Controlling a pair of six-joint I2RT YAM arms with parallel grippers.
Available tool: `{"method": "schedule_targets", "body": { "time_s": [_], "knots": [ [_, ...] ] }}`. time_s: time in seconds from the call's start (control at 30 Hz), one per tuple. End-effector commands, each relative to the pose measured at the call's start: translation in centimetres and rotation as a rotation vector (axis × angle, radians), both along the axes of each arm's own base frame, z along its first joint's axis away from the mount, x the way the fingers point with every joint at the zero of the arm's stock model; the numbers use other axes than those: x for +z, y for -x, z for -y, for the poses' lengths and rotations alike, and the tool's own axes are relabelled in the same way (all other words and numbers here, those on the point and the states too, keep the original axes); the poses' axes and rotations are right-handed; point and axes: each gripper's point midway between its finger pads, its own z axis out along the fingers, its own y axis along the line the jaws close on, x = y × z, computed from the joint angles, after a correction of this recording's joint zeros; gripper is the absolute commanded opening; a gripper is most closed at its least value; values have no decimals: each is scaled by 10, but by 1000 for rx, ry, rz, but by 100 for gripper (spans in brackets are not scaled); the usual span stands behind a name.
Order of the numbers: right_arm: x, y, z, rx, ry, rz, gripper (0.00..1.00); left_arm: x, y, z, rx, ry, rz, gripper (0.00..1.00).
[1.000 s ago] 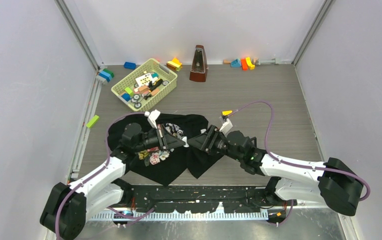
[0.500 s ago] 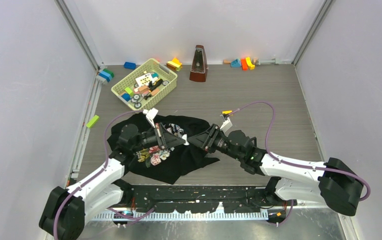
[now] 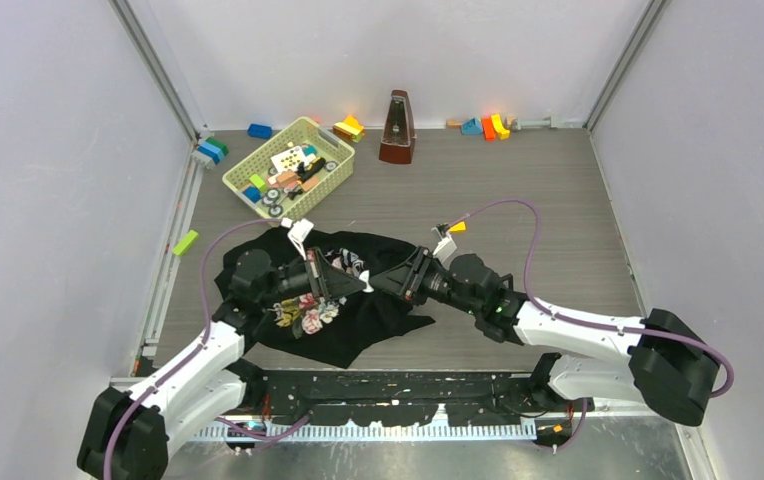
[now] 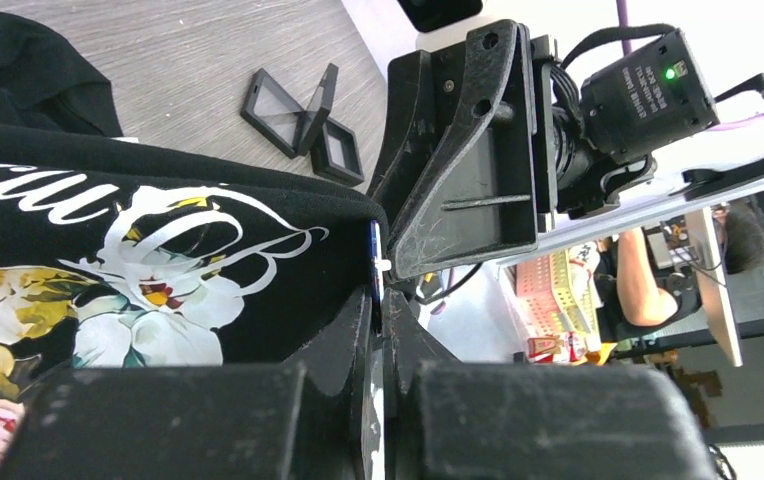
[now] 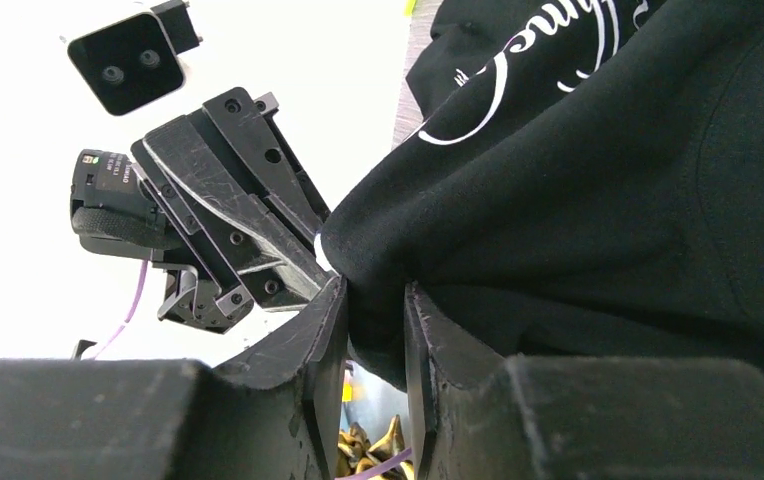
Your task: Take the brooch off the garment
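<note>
The garment (image 3: 358, 325), a black T-shirt with rose print and white script, lies bunched on the table with its right part lifted between both grippers. My left gripper (image 3: 361, 284) is shut on the brooch (image 4: 375, 258), a thin blue sliver with a white bit, at the fabric's edge (image 4: 258, 260). My right gripper (image 3: 378, 282) faces it, tip to tip, and is shut on a fold of the black cloth (image 5: 373, 300). In the right wrist view the left gripper's fingers (image 5: 248, 240) sit against that fold.
Small black square boxes (image 4: 298, 115) lie on the table beyond the shirt. A yellow basket (image 3: 230, 182) of small parts, a metronome (image 3: 396, 128) and toy blocks (image 3: 488, 126) stand at the back. A green block (image 3: 185, 242) lies at the left edge.
Both grippers have moved together slightly up with the shirt. Its right flap has pulled in and the cloth is more bunched.
</note>
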Motion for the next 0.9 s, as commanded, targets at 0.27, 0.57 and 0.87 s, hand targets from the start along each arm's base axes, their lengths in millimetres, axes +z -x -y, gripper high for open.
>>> {"method": "schedule_targets", "body": {
  "time_s": [0.27, 0.57, 0.87],
  "knots": [
    [8, 13, -30, 171, 29, -40, 26, 22, 27, 2, -146, 3, 195, 0],
    [16, 31, -33, 289, 50, -3, 26, 13, 19, 3, -123, -40, 130, 0],
    [16, 45, -17, 350, 97, 50, 31, 3, 13, 4, -119, -74, 74, 0]
  ]
}}
